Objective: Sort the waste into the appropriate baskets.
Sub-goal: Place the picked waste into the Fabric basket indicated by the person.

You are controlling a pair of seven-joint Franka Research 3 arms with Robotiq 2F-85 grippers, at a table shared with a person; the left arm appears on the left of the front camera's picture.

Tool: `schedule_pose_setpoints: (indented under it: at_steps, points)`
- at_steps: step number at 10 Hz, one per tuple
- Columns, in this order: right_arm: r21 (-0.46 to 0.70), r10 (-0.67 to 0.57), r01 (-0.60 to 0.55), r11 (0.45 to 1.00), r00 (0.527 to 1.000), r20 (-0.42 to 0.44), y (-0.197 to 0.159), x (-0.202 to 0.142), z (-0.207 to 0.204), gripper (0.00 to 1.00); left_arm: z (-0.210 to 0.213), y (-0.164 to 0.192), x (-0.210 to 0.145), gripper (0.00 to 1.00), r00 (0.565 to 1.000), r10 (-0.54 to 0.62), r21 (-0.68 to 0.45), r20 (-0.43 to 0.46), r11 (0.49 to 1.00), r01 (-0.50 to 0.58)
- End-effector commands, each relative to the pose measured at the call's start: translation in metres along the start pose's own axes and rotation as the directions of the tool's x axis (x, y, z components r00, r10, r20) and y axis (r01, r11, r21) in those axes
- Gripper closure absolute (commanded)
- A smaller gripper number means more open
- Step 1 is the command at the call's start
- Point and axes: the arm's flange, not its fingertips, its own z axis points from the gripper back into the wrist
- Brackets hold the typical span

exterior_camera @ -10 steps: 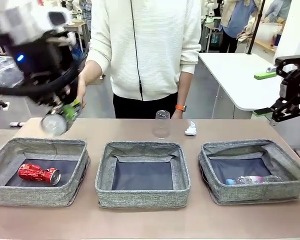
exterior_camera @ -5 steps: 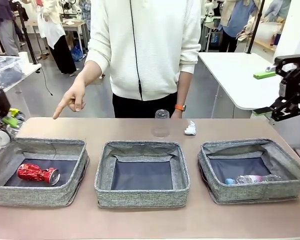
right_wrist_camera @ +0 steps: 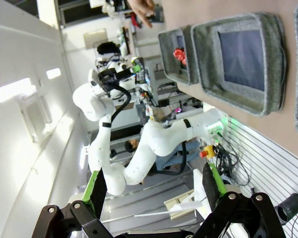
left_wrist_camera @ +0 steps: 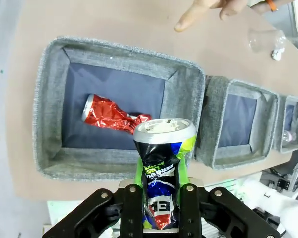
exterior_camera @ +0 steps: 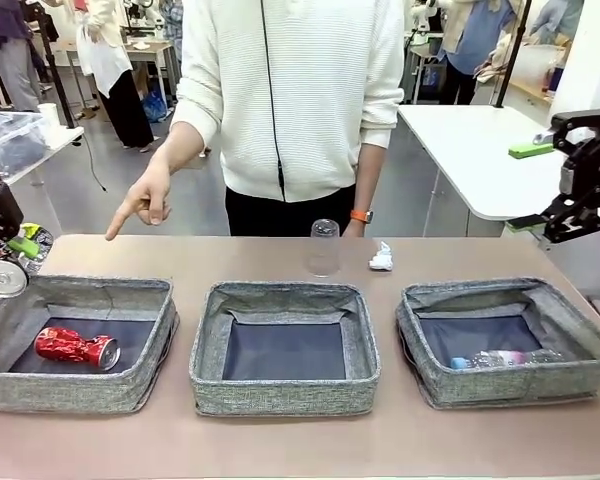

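1. Left gripper, cut off at front view's left edge, clamps dark can by left bin.
2. Right gripper, upper right, gapes empty.
3. Bottle half hidden behind rim of right bin.

The left gripper runs off the front view's left edge, and so does the left basket's outer corner. The clear plastic bottle lies half hidden behind the right basket's near wall. From the left wrist, the crushed dark printed can's lower end disappears between the fingers.
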Motion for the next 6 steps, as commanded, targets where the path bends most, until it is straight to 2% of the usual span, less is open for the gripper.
schedule_pose_setpoints:
  at_steps: [1,2,4,6]
  points:
    - [0.004,0.009,-0.009,1.000,1.000,-0.007,0.0004,-0.0008,-0.0007,0.00,-0.0009,-0.0052,0.0071,0.66,0.999,0.017,-0.014,0.028,1.000,-0.017]
    - [0.004,0.009,-0.009,1.000,1.000,-0.007,0.0004,-0.0008,-0.0007,0.00,-0.0019,-0.0052,0.0084,0.15,0.998,-0.018,-0.010,0.064,1.000,0.019]
    - [0.004,0.009,-0.009,1.000,1.000,-0.007,0.0004,-0.0008,-0.0007,0.00,-0.0008,-0.0019,0.0106,0.00,0.998,-0.019,-0.016,0.067,1.000,0.021]
    - [0.004,0.009,-0.009,1.000,1.000,-0.007,0.0004,-0.0008,-0.0007,0.00,0.0012,-0.0015,0.0103,0.00,0.996,-0.023,-0.029,0.088,0.999,0.025]
